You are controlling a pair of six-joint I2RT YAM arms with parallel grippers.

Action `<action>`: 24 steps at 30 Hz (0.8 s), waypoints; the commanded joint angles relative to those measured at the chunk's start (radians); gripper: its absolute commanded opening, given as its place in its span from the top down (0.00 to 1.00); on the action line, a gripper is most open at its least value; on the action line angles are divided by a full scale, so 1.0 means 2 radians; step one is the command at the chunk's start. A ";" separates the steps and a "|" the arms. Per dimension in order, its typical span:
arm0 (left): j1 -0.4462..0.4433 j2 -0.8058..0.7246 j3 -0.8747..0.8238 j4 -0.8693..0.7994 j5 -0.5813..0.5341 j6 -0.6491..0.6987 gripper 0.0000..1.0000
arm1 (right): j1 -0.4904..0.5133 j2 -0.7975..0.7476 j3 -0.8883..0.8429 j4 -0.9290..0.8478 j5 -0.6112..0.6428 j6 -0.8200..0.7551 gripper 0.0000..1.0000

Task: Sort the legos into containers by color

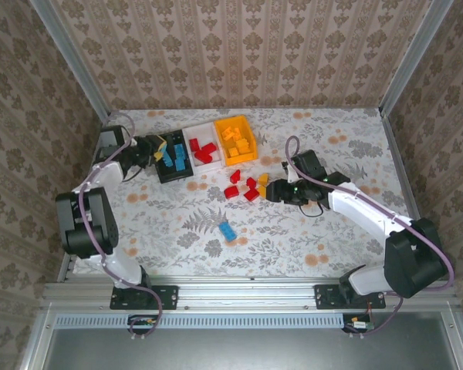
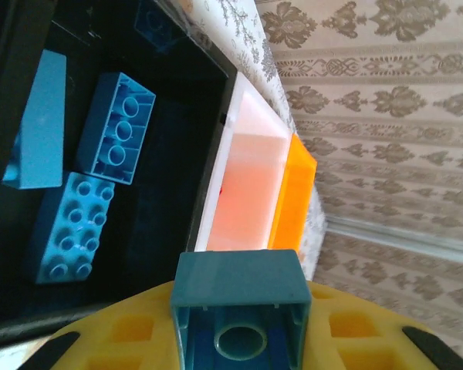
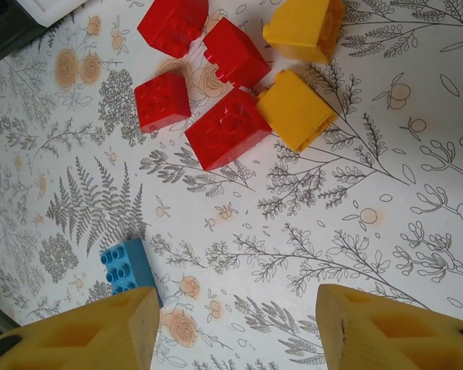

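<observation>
So the left gripper [image 2: 239, 330] is clamping down on a blue brick [image 2: 239, 281], with the hollow underside facing the wrist camera and a yellow finger [image 2: 123, 331] on each side of it. It's hanging over the left side of the black bin [image 2: 158, 223]. Three more blue pieces [image 2: 116, 127] are lying in that bin: one studs up, one showing its hollow bottom, and one on its side against the wall. The white bin [image 2: 247, 177] is sitting right next to the black one, and the orange bin [image 2: 293, 196] is joined on past that. In the overhead view the white one is holding a few red pieces [image 1: 203, 149] and the orange one is holding yellow pieces [image 1: 235, 139].

The right gripper [image 3: 235, 308] is hovering over the flowery tablecloth [image 3: 355, 200] with its fingers spread apart and nothing between them. Just ahead of it a little pile is waiting: four red bricks [image 3: 228, 127] bunched close together and two yellow bricks [image 3: 297, 108] on their right. The nearer yellow one is sitting right against a red one. A loose blue brick [image 3: 127, 266] is lying studs up on the cloth, just beside the tip of the finger on the left of the wrist view and well apart from the pile.
</observation>
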 commanded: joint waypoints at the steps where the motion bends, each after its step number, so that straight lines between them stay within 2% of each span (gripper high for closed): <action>1: -0.007 0.019 0.002 0.085 0.022 -0.085 0.71 | -0.002 -0.007 -0.009 0.007 0.002 0.006 0.42; 5: -0.008 0.037 0.001 0.094 0.019 -0.097 0.67 | -0.002 -0.005 -0.010 0.010 0.001 0.006 0.42; 8: -0.008 0.040 -0.004 0.096 0.015 -0.101 0.55 | -0.002 -0.005 -0.011 0.010 0.003 0.005 0.42; 16: -0.007 0.044 -0.007 0.104 0.021 -0.104 0.44 | -0.002 -0.008 -0.015 0.013 0.004 0.006 0.42; 24: -0.002 0.040 -0.015 0.111 0.023 -0.105 0.41 | -0.002 -0.012 -0.017 0.010 0.005 0.005 0.42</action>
